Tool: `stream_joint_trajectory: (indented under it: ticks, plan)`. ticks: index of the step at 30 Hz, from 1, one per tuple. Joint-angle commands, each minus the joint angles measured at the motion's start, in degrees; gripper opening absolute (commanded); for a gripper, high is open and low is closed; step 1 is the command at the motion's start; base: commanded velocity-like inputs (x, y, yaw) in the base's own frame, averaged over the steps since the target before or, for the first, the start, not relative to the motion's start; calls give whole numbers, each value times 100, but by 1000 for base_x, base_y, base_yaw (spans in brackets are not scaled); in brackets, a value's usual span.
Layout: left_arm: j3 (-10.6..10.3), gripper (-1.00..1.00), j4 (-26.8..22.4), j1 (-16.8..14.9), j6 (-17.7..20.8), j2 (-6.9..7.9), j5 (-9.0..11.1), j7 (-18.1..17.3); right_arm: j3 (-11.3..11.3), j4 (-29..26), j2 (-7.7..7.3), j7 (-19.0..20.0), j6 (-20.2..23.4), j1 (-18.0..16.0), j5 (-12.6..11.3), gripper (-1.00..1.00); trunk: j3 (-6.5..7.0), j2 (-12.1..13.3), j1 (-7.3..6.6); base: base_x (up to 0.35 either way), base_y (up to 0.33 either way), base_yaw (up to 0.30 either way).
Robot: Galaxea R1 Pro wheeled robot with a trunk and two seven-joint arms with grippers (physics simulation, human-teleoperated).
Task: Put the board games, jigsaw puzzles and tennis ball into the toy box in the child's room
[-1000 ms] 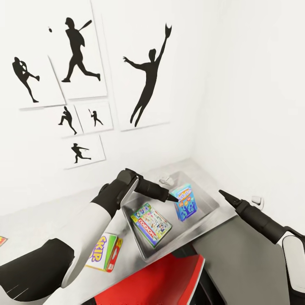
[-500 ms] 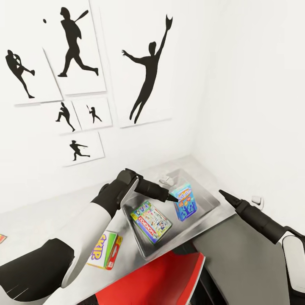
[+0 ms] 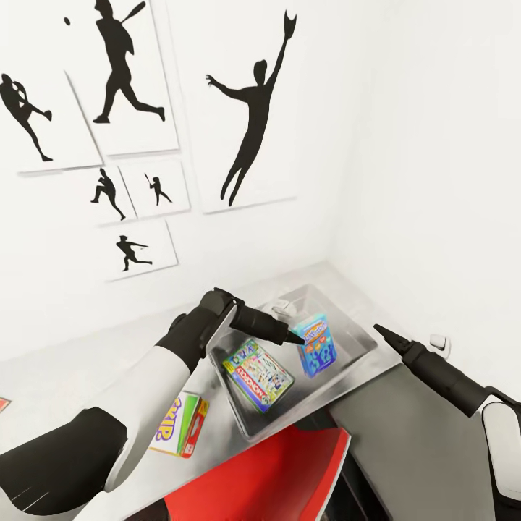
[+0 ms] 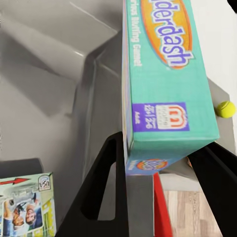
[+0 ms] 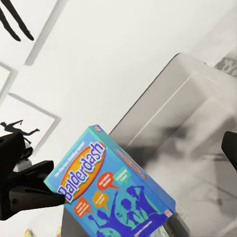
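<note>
Camera swung slightly: wall silhouettes sit further left than a second ago; arms and boxes hold their places. Head view: left gripper (image 3: 298, 339) reaches over the toy box (image 3: 362, 351) on the counter (image 3: 65, 376), jaws clamped on the Balderdash box (image 3: 316, 344), held upright inside. Monopoly box (image 3: 258, 373) lies flat in the bin; Skip-Bo box (image 3: 179, 425) rests on the counter outside. Right gripper (image 3: 381, 333) hovers off the bin's rim, its opening impossible to judge. Left wrist view: jaws straddle the Balderdash box (image 4: 163, 74) edge; tennis ball (image 4: 225, 109) beyond. Right wrist view: Balderdash box (image 5: 111, 195) tilted over the toy box (image 5: 187, 103).
</note>
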Motion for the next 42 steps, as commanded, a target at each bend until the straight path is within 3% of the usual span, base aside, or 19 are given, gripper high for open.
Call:
stream_joint_trajectory:
  ticks: [1, 8, 42]
  plan:
    - [-6, -100, 1, -6, -14, 0, 49, 21, -8, -2, 0, 20, 32, -5, 5, 100, -12, -11, 3, 0, 0, 0]
    - [-6, -100, 6, -6, -184, 0, 49, 26, -5, 2, 0, 1, 33, -9, 7, 100, -15, -11, 3, 0, 0, 0]
    - [-15, -100, 36, -5, -233, 0, 39, 35, -1, -1, 6, 18, 32, -9, 7, 100, -15, -11, 3, 0, 0, 0]
